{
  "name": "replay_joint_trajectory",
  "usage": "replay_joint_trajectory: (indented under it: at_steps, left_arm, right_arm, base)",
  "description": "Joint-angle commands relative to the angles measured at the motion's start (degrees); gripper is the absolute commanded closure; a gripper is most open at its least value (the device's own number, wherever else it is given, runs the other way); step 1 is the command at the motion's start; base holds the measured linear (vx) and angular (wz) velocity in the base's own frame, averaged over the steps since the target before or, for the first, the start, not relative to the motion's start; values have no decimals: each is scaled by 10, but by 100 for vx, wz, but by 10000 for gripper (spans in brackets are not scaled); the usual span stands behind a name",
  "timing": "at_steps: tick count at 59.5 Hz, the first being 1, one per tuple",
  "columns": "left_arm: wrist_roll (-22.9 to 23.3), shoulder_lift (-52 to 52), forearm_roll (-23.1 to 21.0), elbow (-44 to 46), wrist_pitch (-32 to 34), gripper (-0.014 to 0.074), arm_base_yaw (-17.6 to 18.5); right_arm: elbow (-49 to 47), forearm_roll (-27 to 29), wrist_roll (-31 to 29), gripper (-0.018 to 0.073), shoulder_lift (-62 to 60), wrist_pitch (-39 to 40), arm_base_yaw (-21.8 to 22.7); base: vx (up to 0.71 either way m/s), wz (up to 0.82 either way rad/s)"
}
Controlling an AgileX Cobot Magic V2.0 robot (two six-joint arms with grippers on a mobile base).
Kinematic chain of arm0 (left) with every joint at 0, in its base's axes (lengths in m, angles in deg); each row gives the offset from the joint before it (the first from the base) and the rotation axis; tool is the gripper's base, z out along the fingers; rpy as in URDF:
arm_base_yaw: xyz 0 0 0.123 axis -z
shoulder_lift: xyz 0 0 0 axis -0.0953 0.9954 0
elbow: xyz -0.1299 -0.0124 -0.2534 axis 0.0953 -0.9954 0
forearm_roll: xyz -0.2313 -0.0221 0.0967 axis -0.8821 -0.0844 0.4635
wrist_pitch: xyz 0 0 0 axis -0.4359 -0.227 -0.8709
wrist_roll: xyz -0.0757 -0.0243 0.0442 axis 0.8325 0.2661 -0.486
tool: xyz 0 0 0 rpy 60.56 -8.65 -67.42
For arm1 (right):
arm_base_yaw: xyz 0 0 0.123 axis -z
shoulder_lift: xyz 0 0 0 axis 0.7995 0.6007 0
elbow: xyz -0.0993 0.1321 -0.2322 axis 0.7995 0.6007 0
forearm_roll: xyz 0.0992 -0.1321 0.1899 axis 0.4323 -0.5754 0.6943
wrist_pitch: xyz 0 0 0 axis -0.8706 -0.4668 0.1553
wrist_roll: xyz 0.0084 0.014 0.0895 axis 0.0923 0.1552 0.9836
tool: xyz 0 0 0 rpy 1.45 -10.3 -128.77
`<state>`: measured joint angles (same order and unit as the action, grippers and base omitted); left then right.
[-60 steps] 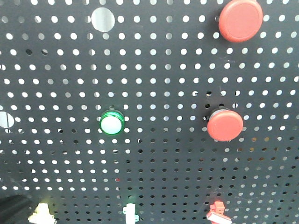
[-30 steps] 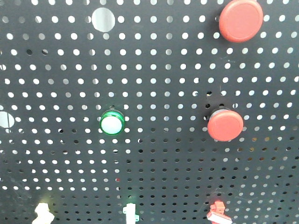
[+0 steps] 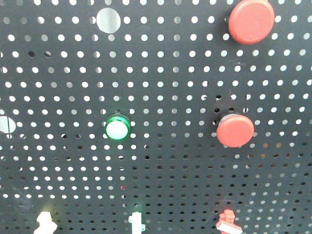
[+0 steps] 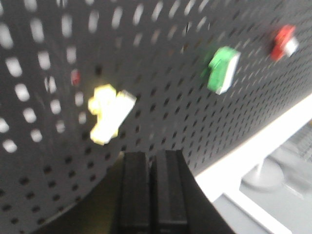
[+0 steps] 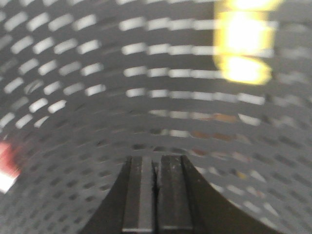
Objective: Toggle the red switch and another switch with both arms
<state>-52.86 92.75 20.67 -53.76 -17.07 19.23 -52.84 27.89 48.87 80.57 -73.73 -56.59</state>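
pegboard (image 3: 161, 105): no print, nos. or brand visible.
upper red button (image 3: 251, 20): plain cap, no lettering.
lower red button (image 3: 235, 129): plain cap too.
green button (image 3: 117, 127): white face, no symbol.
red switch (image 3: 227, 222): no legible label; partly cut off at btm edge, blurred in wrist views.
yellow switch (image 4: 109, 113): blurred, nothing readable.
green switch (image 4: 223, 69): blurred, nothing readable.

Pegboard (image 3: 170, 105): dark matt perforated sheet; metal or plastic, can't tell. Upper red button (image 3: 251, 20) and lower red button (image 3: 235, 129): smooth plastic, satin sheen. Green button (image 3: 117, 128): glossy translucent green ring, white lens. Red switch (image 3: 227, 222): smooth plastic, white tip. Yellow switch (image 4: 109, 113) and green switch (image 4: 223, 69): look plastic, too blurred for finish. Left gripper (image 4: 152, 161) and right gripper (image 5: 157, 163): black, matt, smooth flat faces.
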Motion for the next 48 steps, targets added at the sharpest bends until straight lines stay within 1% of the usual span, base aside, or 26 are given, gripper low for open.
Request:
replay_joint_trajectory:
  at_steps: [1, 5, 6, 8, 9, 13, 15, 16, 18, 20, 23, 27, 32, 34, 42, 44, 48]
  left_arm:
    - [62, -25, 16, 16, 17, 594, 3]
    - [93, -39, 55, 16, 17, 594, 3]
    - [99, -41, 69, 16, 16, 594, 3]
    - [111, -45, 88, 16, 14, 594, 3]
    - [121, -46, 102, 16, 13, 594, 3]
    - [153, -46, 142, 16, 10, 594, 3]
    - [165, -46, 157, 16, 8, 594, 3]
    - [172, -46, 167, 16, 7, 594, 3]
    - [182, -46, 177, 16, 5, 594, 3]
    - [191, -46, 189, 16, 4, 594, 3]
    - [197, -46, 198, 16, 3, 594, 3]
    - [199, -46, 200, 16, 3, 594, 3]
    - [196, -46, 201, 16, 6, 594, 3]
    - [195, -46, 201, 16, 7, 594, 3]
    - [195, -46, 201, 16, 5, 594, 3]
    - [195, -46, 201, 16, 4, 594, 3]
    - [195, -46, 202, 16, 5, 594, 3]
  right_arm:
    - [-19, 126, -152, 565, 25, 40, 2]
    - [-19, 229, -259, 565, 43, 26, 2]
    - [-19, 264, -285, 565, 48, 20, 2]
    - [-19, 308, -337, 565, 59, 7, 2]
    - [-19, 341, -377, 565, 67, -4, 2]
    - [-19, 437, -499, 565, 94, -31, 2]
    - [-19, 480, -538, 565, 108, -40, 2]
    - [-19, 512, -563, 565, 117, -45, 2]
    - [-19, 561, -593, 565, 128, -49, 2]
    - [-19, 600, -625, 565, 142, -54, 2]
    - [-20, 639, -662, 565, 161, -61, -5]
    - [-21, 668, -693, 565, 190, -73, -29]
    - [-26, 671, -708, 565, 233, -73, -74]
    - [-29, 665, -709, 565, 248, -56, -92]
    - [-40, 668, -699, 565, 264, 45, -147]
    - [-41, 670, -699, 565, 264, 59, -159]
    - [-41, 671, -699, 565, 269, 61, -179]
  base:
    - [0, 0]
    - [0, 0]
    - [0, 0]
    - [0, 0]
    - [0, 0]
    - [0, 0]
    - [0, 0]
    - [0, 0]
    - [0, 0]
    - [0, 0]
    - [0, 0]
    - [0, 0]
    - [0, 0]
    - [0, 0]
    - [0, 0]
    - [0, 0]
    - [0, 0]
